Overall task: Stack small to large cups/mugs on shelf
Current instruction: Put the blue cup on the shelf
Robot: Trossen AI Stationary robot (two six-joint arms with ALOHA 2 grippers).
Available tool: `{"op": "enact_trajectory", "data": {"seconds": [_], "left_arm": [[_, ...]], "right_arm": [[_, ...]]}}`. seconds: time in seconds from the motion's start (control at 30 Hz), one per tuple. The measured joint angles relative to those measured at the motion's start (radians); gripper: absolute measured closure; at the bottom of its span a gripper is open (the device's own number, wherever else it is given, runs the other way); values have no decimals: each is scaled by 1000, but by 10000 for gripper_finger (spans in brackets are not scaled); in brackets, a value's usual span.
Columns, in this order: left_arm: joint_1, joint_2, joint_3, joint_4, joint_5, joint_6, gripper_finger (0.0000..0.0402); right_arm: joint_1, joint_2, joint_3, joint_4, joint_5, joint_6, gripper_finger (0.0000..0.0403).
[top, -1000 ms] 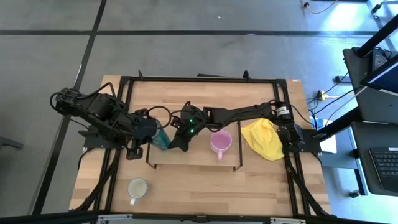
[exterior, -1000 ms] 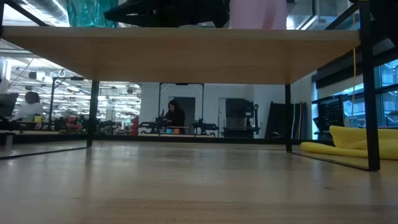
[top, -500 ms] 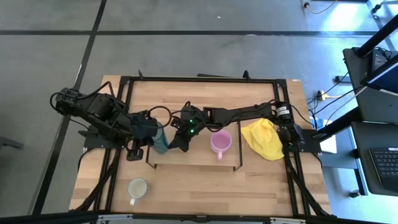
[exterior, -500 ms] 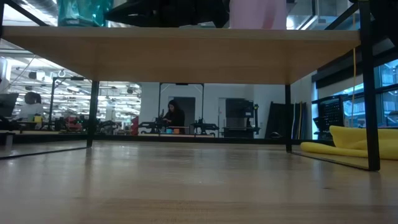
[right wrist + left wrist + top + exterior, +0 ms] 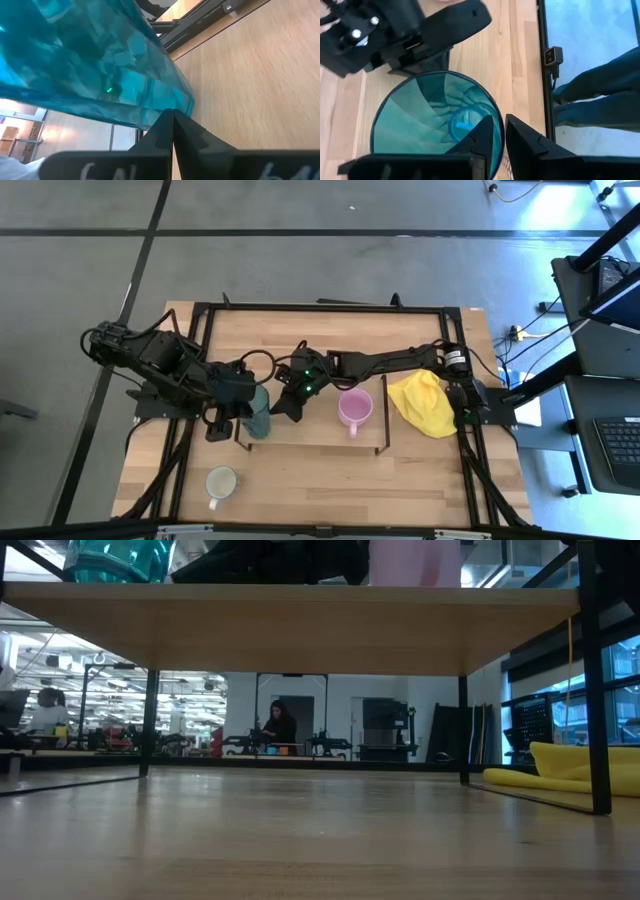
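The teal tumbler stands at the left end of the shelf, mouth up, its lower part at the shelf top. My left gripper comes from the left and is opening at its rim. My right gripper is shut, its tips at the tumbler's right side. The pink mug stands upright on the right part of the shelf. The cream-white mug stands on the tabletop near the front left. My left gripper is opening around the tumbler's rim wall, one finger inside and the other outside. The fingers slant down from above and the left. The tumbler stands nearly upright below them. My right gripper has its shut fingertips against the tumbler's outer wall, coming from the table's right, slanting slightly down.
A yellow cloth lies on the table right of the shelf. The shelf's thin black legs stand at its corners. A black frame runs around the tabletop. Bare wood lies in front of the shelf.
My left gripper has tipped at the wrist without shifting place, and the tumbler in it has swung from tilted to nearly upright. The tumbler's lower part has moved toward the shelf's left end. My right gripper has stayed shut beside it.
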Motion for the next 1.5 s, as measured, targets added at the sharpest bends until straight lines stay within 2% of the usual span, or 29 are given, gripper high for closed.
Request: {"op": "enact_trajectory", "data": {"seconds": [0.53,0.83,1.27,1.37,1.5], "left_arm": [[-8,0,0,-6,27,-34,355],[-42,0,0,-6,30,-72,360],[-91,0,1,42,38,-111,359],[-91,-1,33,71,29,-70,362],[-91,-3,118,70,-41,-29,364]], "right_arm": [[-7,0,0,-5,-22,-4,393],[-82,-4,2,-69,-125,-24,393],[-163,1,-1,-83,-151,-27,393],[-173,1,-1,-82,-150,-30,393],[-183,1,-1,-78,-149,-52,393]]}}
